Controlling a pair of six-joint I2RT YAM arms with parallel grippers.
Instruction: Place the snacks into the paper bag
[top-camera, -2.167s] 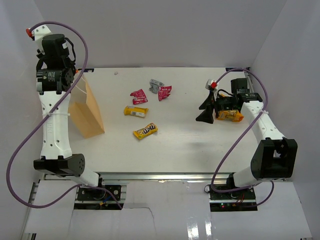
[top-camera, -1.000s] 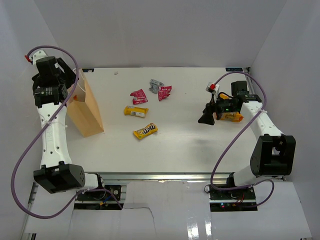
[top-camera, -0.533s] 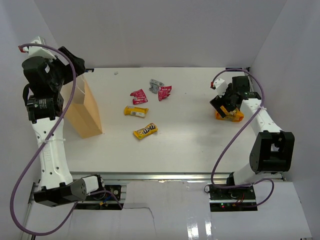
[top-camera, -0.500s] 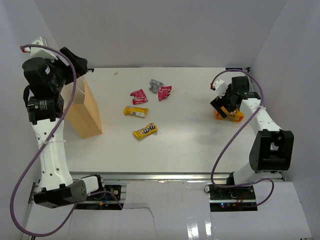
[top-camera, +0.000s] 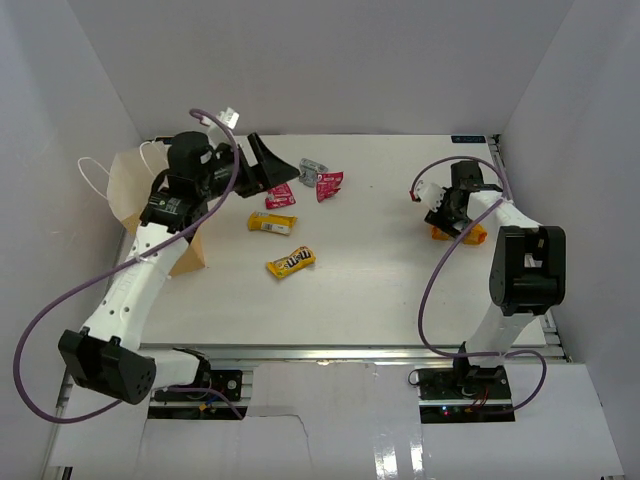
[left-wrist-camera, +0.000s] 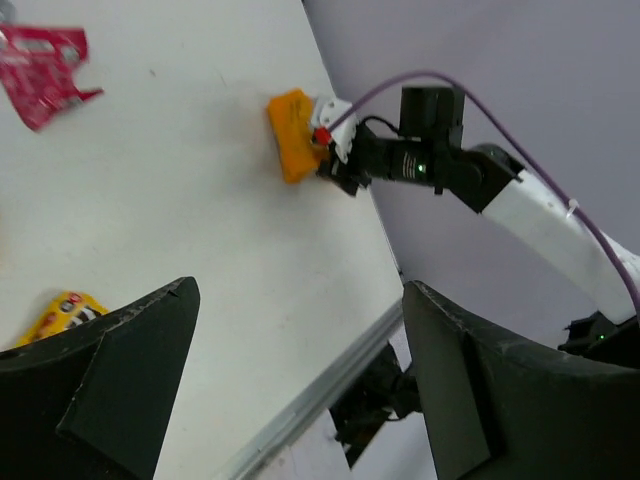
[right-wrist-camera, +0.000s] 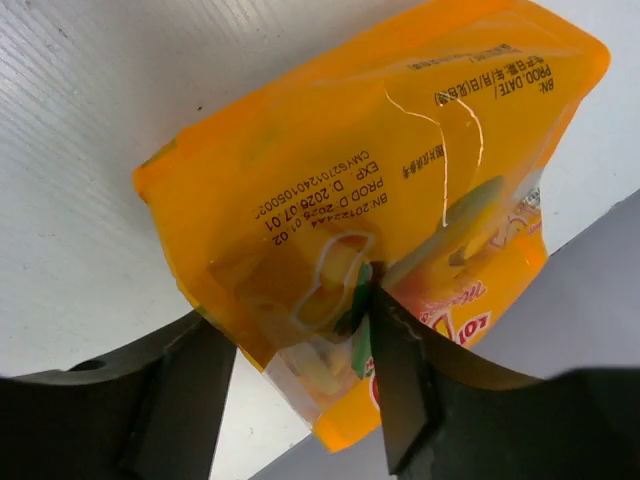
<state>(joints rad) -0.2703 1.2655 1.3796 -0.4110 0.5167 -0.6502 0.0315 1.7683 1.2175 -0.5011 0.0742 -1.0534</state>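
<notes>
- Change since the earlier frame: the left arm has swung off the paper bag (top-camera: 122, 188) and out over the middle of the surface (top-camera: 380, 290). The right claw (top-camera: 447, 212) has stayed at the orange pouch (top-camera: 458, 235).
- Far left: the paper bag stands with its white cord handles (top-camera: 93, 170) on the left side. The left arm crosses in front of it.
- Left claw (top-camera: 264, 165): jaws wide apart, nothing between them, held high above the table, well over the red wrappers (top-camera: 278, 194) and the grey wrapper (top-camera: 312, 167).
- Centre: two yellow packets (top-camera: 272, 222) lie loose, nearer than the red wrappers. The left arm is the nearer arm to all of these.
- Far right, the governing relation: the orange pouch (right-wrist-camera: 370, 180) lies flat, extending away from the right claw (right-wrist-camera: 290, 350). The jaws stand one either side of its near end, across its width. Whether they already pinch it cannot be told.
- Path: pouch and bag are well apart, at opposite sides. The loose packets and the left arm lie between them, so a carry probably needs height.
</notes>
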